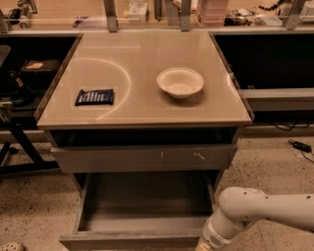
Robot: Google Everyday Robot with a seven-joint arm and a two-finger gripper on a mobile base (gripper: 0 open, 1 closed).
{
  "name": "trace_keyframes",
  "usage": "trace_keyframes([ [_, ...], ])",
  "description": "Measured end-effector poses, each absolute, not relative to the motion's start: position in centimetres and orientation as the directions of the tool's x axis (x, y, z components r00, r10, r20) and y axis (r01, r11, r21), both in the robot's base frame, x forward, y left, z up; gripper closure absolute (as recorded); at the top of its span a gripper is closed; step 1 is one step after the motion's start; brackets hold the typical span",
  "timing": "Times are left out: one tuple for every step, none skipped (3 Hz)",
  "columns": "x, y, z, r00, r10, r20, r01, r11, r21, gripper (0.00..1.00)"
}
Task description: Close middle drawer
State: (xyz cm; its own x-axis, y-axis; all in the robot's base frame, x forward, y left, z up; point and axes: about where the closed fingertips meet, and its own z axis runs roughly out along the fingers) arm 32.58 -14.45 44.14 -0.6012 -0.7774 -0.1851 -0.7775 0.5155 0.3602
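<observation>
Speckled floor, cabinet with bowl and packet on top. Middle drawer pulled out, its front just left of gripper; grip state can't be told.

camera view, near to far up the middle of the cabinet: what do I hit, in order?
middle drawer, open → scratched drawer front → white bowl → metal posts at the back. The claw is at the bottom edge by the drawer's front right corner, at the same depth, so it is unranked.
</observation>
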Motion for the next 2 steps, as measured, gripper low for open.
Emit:
trace_keyframes([
  [32.58, -14.45, 44.14, -0.601, -0.777, -0.185, -0.777, 0.516, 0.360, 0.00],
  [32.58, -14.45, 44.13, -0.601, -0.777, -0.185, -0.777, 0.515, 0.360, 0.00],
])
